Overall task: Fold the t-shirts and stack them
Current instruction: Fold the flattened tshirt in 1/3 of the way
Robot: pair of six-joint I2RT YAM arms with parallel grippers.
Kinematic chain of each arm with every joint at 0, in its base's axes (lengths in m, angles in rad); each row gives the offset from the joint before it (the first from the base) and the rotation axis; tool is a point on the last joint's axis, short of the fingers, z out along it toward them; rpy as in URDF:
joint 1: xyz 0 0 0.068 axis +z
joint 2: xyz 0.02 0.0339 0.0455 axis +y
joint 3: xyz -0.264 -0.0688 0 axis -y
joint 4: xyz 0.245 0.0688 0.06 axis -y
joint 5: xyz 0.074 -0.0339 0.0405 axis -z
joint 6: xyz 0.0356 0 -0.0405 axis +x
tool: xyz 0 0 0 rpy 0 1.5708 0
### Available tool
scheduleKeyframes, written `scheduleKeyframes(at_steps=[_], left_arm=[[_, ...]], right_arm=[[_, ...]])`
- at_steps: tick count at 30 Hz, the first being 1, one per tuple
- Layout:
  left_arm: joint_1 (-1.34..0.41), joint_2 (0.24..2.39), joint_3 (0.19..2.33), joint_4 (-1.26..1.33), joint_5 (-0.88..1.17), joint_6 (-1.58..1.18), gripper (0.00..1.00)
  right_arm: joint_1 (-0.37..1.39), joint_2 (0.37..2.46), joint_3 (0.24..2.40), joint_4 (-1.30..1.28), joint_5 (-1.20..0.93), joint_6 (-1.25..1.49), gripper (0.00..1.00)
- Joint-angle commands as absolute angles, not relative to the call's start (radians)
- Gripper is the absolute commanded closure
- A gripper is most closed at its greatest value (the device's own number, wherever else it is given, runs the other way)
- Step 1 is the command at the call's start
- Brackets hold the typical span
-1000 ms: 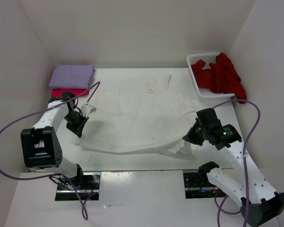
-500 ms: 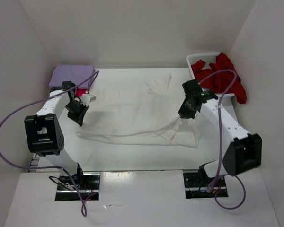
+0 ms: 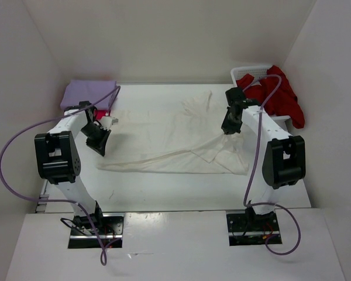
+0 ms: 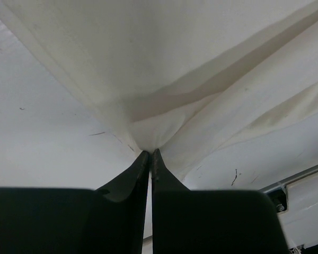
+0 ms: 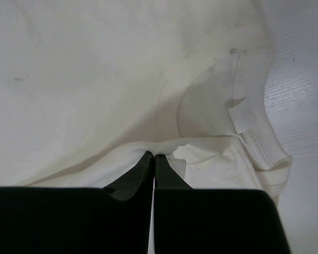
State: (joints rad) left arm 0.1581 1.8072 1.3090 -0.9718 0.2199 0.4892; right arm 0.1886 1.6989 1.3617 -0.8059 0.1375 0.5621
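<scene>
Cream t-shirt (image 3: 164, 134) lies spread on the table (image 3: 164, 190), left of the basket (image 3: 245, 72), with its near long side doubled over. Looks mid-fold.

Left gripper (image 4: 150, 153): jaws together, pinching a cloth corner at the shirt end farthest from the basket.

Right gripper (image 5: 153, 155): jaws together on a fold by the collar, at the end nearest the basket.

Pinching both ends likely keeps the crease taut. Both arms are stretched forward with wrists tipped down, low over the cloth.

Lavender t-shirt (image 3: 88, 93) sits folded well left of the basket. Dark red t-shirt (image 3: 281, 96) is draped over the basket.
</scene>
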Motion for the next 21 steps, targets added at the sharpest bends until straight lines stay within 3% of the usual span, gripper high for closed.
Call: scheduleKeyframes(at_steps=[1, 9, 12, 13, 16, 21], left_arm=[[0.173, 1.847, 1.338, -0.98, 0.25, 0.472, 0.93], [0.244, 1.882, 1.405, -0.971, 0.365, 0.411, 0.87], [0.282, 1.908, 1.417, -0.96, 0.411, 0.397, 0.82], [0.296, 1.908, 1.417, -0.948, 0.425, 0.387, 0.74], [0.359, 1.928, 1.428, -0.948, 0.488, 0.377, 0.64], [0.44, 1.829, 1.479, -0.959, 0.523, 0.446, 0.6]], right_arm=[[0.178, 1.744, 1.404, -0.765, 0.141, 0.511, 1.0], [0.147, 1.835, 1.445, -0.727, 0.15, 0.511, 0.97], [0.147, 1.876, 1.488, -0.715, 0.14, 0.499, 0.69], [0.147, 1.89, 1.5, -0.715, 0.129, 0.489, 0.57], [0.147, 1.87, 1.551, -0.727, 0.144, 0.489, 0.45], [0.147, 1.675, 1.464, -0.738, 0.183, 0.551, 0.41]])
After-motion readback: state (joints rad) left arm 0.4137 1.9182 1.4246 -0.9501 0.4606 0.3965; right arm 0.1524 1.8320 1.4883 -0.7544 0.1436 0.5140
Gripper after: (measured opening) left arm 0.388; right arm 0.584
